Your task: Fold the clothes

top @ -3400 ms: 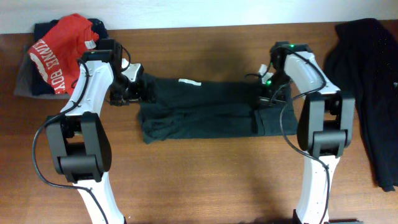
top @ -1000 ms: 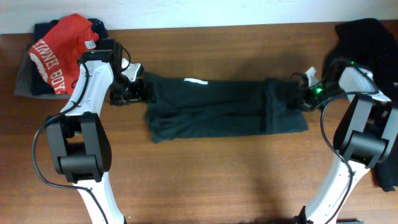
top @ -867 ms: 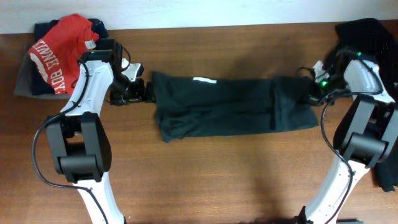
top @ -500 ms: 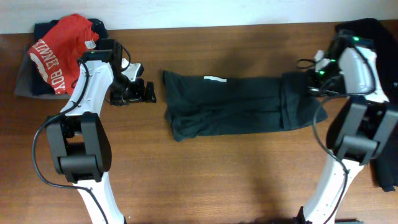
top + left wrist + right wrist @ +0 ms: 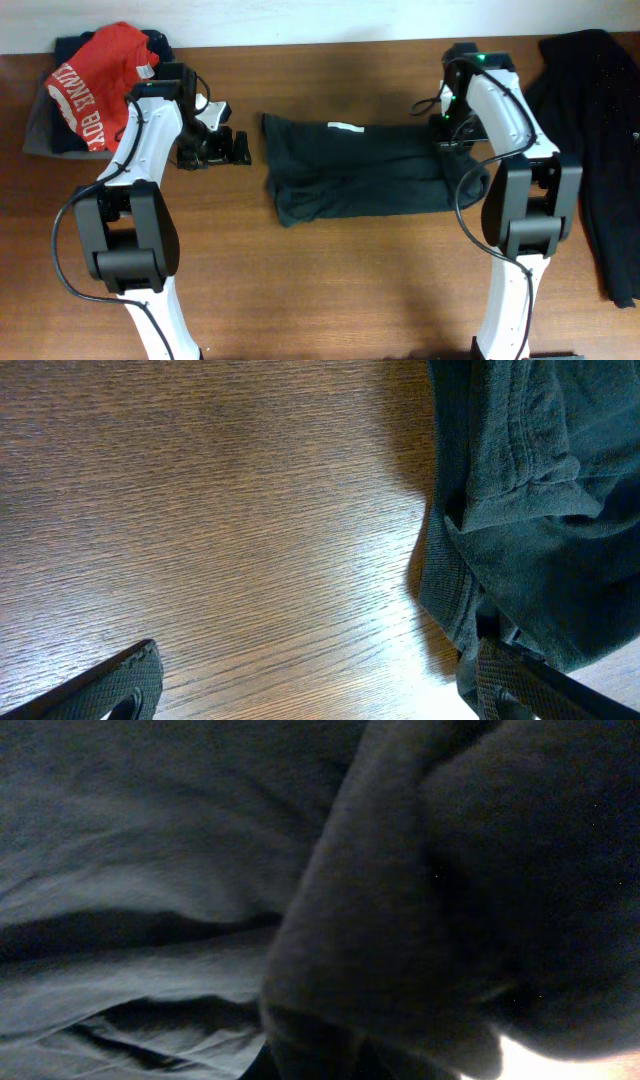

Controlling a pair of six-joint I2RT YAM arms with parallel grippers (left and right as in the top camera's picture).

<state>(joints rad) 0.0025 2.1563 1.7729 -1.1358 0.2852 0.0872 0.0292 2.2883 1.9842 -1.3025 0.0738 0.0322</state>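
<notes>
Clothes point(image 5: 350, 170) are lying just beyond the left gripper point(image 5: 240, 148), its fingers spread and holding nothing. Their far end is smothering the right gripper point(image 5: 446, 140), probably for folding inward; I cannot tell its grip.

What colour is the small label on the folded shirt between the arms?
White label, set against the black shirt; the overhead view shows it best.

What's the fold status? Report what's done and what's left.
Done: the shirt lies folded into a long strip. In hand: the right gripper seems to grip its right end, and bunched cloth fills its wrist view. The left gripper is open beside the left end. Left: folding the strip crosswise.
</notes>
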